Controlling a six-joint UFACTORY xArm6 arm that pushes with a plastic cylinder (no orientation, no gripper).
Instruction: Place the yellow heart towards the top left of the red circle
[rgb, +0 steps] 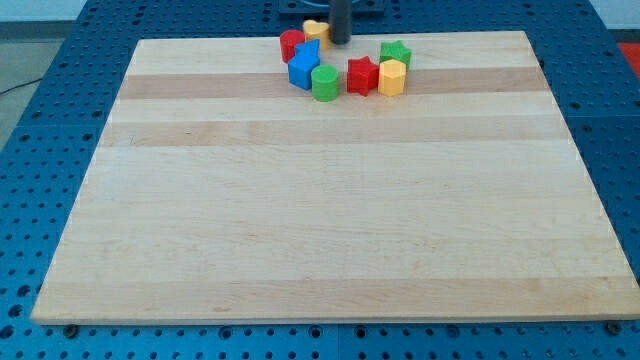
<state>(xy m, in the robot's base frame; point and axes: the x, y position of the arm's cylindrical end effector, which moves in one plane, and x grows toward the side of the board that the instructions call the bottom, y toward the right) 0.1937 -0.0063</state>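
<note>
The yellow heart (315, 30) sits at the view's top edge of the wooden board (330, 200), just right of the red circle (292, 44) and touching it. My tip (340, 42) stands right against the heart's right side. The rod rises out of the top of the view.
A blue block (304, 66) lies below the red circle, with a green cylinder (325, 83) below-right of it. A red star (361, 75), a yellow hexagon block (392, 77) and a green star (396, 52) cluster to the right. The board's top edge is close behind the blocks.
</note>
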